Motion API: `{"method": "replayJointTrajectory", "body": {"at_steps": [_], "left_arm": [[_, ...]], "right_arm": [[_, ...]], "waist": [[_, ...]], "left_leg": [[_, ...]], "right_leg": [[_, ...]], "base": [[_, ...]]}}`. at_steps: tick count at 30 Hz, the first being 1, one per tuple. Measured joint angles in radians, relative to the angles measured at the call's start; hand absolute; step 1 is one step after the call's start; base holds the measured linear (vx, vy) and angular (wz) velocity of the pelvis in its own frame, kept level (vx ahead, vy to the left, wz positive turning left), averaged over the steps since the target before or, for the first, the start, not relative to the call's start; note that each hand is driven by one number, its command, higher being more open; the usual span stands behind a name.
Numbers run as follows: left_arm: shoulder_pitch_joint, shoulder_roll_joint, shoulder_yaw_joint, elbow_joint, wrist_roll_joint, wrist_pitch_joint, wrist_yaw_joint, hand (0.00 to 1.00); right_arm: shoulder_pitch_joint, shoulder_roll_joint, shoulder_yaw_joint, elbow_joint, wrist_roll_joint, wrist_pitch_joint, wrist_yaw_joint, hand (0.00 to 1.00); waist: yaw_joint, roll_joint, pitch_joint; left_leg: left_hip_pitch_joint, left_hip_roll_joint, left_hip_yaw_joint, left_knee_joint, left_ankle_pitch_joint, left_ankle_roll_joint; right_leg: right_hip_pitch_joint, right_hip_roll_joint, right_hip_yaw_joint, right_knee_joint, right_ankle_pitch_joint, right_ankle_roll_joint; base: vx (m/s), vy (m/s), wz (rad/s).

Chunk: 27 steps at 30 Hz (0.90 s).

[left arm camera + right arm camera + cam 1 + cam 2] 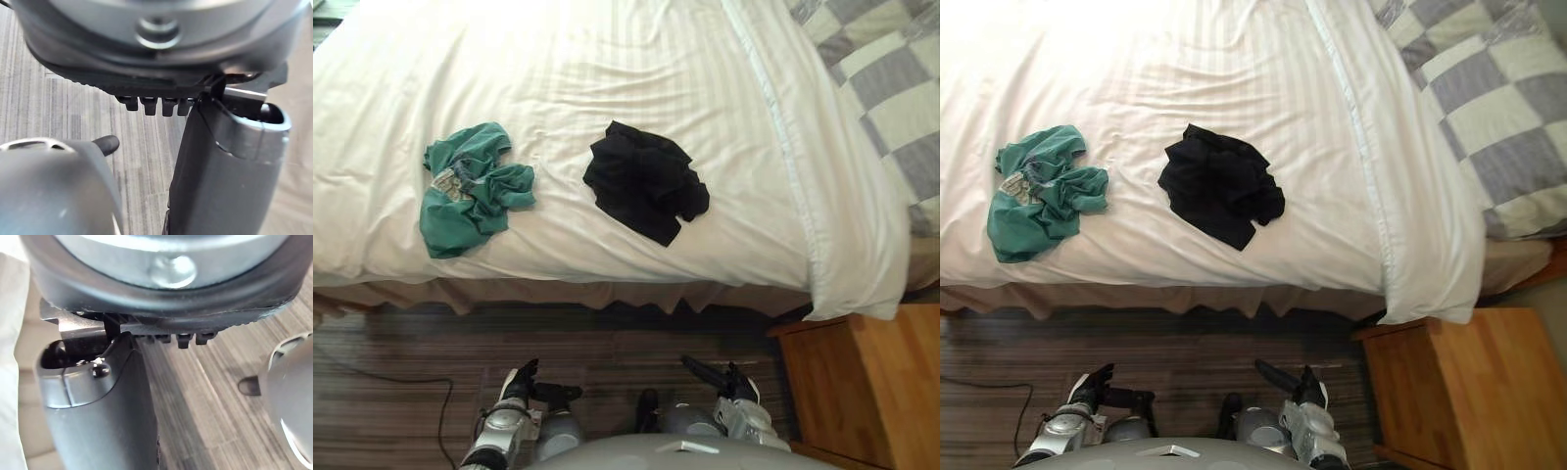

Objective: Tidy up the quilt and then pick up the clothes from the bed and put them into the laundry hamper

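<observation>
A crumpled green garment (470, 191) lies on the white quilt (607, 69), toward the left near the bed's front edge. A black garment (646, 181) lies bunched to its right, about mid-bed. The quilt is spread fairly flat with light wrinkles, and its right edge hangs over the bed's corner. My left hand (521, 384) hangs low over the floor in front of the bed, fingers relaxed, holding nothing. My right hand (715, 377) is also low with straight fingers and is empty. Both hands are well short of the clothes.
A grey-and-white checked cover (1489, 98) lies at the bed's far right. A wooden nightstand (862, 382) stands by the bed's right corner, close to my right arm. Striped dark flooring (607, 343) runs between me and the bed.
</observation>
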Motion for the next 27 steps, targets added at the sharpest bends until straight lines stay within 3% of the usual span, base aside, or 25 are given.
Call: {"method": "replayJointTrajectory", "body": {"at_steps": [2, 4, 6, 8, 10, 11, 14, 15, 16, 17, 18, 20, 22, 24, 25, 27], "left_arm": [[-0.001, -0.065, -0.001, -0.002, 0.009, 0.0, 0.011, 1.0], [-0.003, -0.082, -0.005, -0.034, 0.004, -0.005, 0.013, 1.0], [-0.002, -0.092, 0.0, -0.084, -0.032, -0.027, 0.023, 1.0], [-0.003, -0.098, -0.002, -0.094, -0.086, -0.036, 0.031, 1.0], [-0.007, -0.106, 0.0, -0.09, -0.1, -0.04, 0.036, 1.0], [-0.029, -0.108, 0.006, -0.089, -0.099, -0.001, 0.038, 1.0], [-0.084, -0.107, -0.055, -0.137, -0.14, 0.039, 0.055, 1.0], [-0.104, -0.121, -0.097, -0.207, -0.168, 0.025, 0.06, 1.0], [-0.106, -0.135, -0.107, -0.232, -0.17, 0.019, 0.059, 1.0], [-0.108, -0.155, -0.132, -0.275, -0.175, 0.006, 0.059, 1.0], [-0.108, -0.165, -0.147, -0.291, -0.178, 0.002, 0.06, 1.0], [-0.11, -0.138, -0.215, -0.342, -0.202, 0.005, 0.055, 1.0], [-0.048, -0.099, -0.244, -0.365, -0.197, -0.001, 0.039, 1.0], [-0.017, -0.083, -0.21, -0.231, -0.081, -0.02, 0.026, 1.0], [-0.019, -0.084, -0.193, -0.19, -0.056, -0.016, 0.027, 1.0], [-0.002, -0.07, -0.146, -0.09, -0.009, 0.007, 0.038, 1.0]], "right_arm": [[-0.024, -0.03, 0.036, 0.02, -0.005, 0.0, 0.003, 1.0], [-0.041, -0.043, 0.065, 0.041, -0.028, 0.0, 0.001, 1.0], [-0.054, -0.054, 0.094, 0.067, -0.093, 0.001, -0.004, 1.0], [-0.055, -0.062, 0.101, 0.075, -0.143, 0.009, -0.005, 1.0], [-0.058, -0.062, 0.086, 0.082, -0.191, 0.021, -0.012, 1.0], [-0.07, -0.06, 0.05, 0.088, -0.208, 0.035, -0.018, 1.0], [-0.095, -0.057, 0.019, 0.094, -0.209, 0.059, -0.025, 1.0], [-0.1, -0.061, -0.008, 0.092, -0.208, 0.067, -0.027, 1.0], [-0.097, -0.063, -0.022, 0.091, -0.209, 0.073, -0.027, 1.0], [-0.093, -0.065, -0.043, 0.093, -0.209, 0.087, -0.028, 1.0], [-0.09, -0.056, -0.047, 0.093, -0.209, 0.093, -0.029, 1.0], [-0.057, -0.016, -0.056, 0.086, -0.218, 0.101, -0.028, 1.0], [-0.029, -0.001, -0.058, 0.082, -0.228, 0.102, -0.026, 1.0], [-0.021, -0.003, -0.052, 0.082, -0.258, 0.099, -0.029, 1.0], [-0.025, -0.007, -0.042, 0.079, -0.258, 0.098, -0.032, 1.0], [-0.042, -0.03, 0.021, 0.074, -0.258, 0.098, -0.036, 1.0]], "waist": [[0.006, 0.039, 0.02], [0.015, 0.059, 0.034], [0.039, 0.054, 0.056], [0.047, 0.065, 0.053], [0.056, 0.066, 0.055], [0.045, 0.069, 0.055], [0.017, 0.044, 0.065], [0.006, 0.037, 0.063], [0.004, 0.04, 0.06], [0.008, 0.03, 0.053], [0.005, 0.021, 0.048], [0.003, -0.026, 0.025], [0.005, -0.034, -0.019], [0.005, -0.025, -0.03], [0.003, -0.016, -0.028], [0.005, 0.005, -0.025]], "left_leg": [[0.027, -0.007, 0.001, -0.017, 0.009, -0.001], [-0.041, 0.004, -0.02, 0.146, -0.03, 0.008], [-0.13, 0.004, -0.053, 0.345, -0.014, -0.022], [-0.147, 0.002, -0.047, 0.377, 0.008, -0.024], [-0.119, 0.021, 0.029, 0.33, -0.039, 0.017], [-0.064, 0.048, 0.049, 0.231, -0.056, 0.042], [0.006, 0.086, 0.048, 0.067, -0.034, 0.059], [0.032, 0.096, 0.038, -0.047, 0.046, 0.054], [0.044, 0.099, 0.025, -0.085, 0.126, 0.07], [0.056, 0.082, -0.016, -0.095, 0.118, -0.02], [0.053, 0.064, -0.013, -0.092, 0.089, -0.045], [0.044, -0.008, 0.006, -0.087, 0.048, -0.047], [0.064, -0.056, 0.015, -0.124, 0.044, -0.037], [0.136, -0.064, 0.06, -0.201, 0.066, -0.031], [0.147, -0.055, 0.074, -0.215, 0.069, -0.034], [0.15, -0.019, 0.12, -0.225, 0.072, -0.04]], "right_leg": [[0.04, -0.001, 0.0, -0.03, 0.002, -0.001], [0.079, -0.002, -0.023, -0.059, 0.004, 0.001], [0.103, -0.022, -0.042, -0.065, 0.002, 0.006], [0.117, -0.04, -0.054, -0.067, 0.009, 0.015], [0.114, -0.059, -0.056, -0.07, 0.018, 0.027], [0.113, -0.067, -0.043, -0.062, 0.019, 0.03], [0.083, -0.123, 0.011, -0.02, 0.026, 0.044], [0.058, -0.167, 0.036, -0.009, 0.044, 0.077], [0.051, -0.177, 0.045, -0.014, 0.051, 0.103], [0.041, -0.199, 0.086, -0.043, 0.071, 0.165], [0.039, -0.214, 0.103, -0.062, 0.078, 0.178], [0.037, -0.27, 0.154, -0.102, 0.1, 0.206], [0.036, -0.299, 0.162, -0.116, 0.124, 0.234], [0.026, -0.304, 0.162, -0.087, 0.132, 0.23], [0.008, -0.296, 0.153, -0.06, 0.135, 0.212], [-0.057, -0.262, 0.048, 0.011, 0.163, 0.121]], "base": [[-0.01, 0.001, 0.11], [-0.02, 0.014, 0.31], [-0.02, 0.056, 0.23], [0.04, 0.094, 0.18], [0.1, 0.194, 0.02], [0.11, 0.218, -0.06], [0.11, 0.373, -0.09], [0.09, 0.438, -0.2], [0.1, 0.439, -0.43], [0.09, 0.35, -0.41], [0.09, 0.424, -0.33], [0.05, 0.36, -0.07], [0.02, 0.171, -0.14], [0.0, 0.068, -0.53], [-0.04, 0.012, -0.66], [-0.05, -0.012, -0.63]]}}
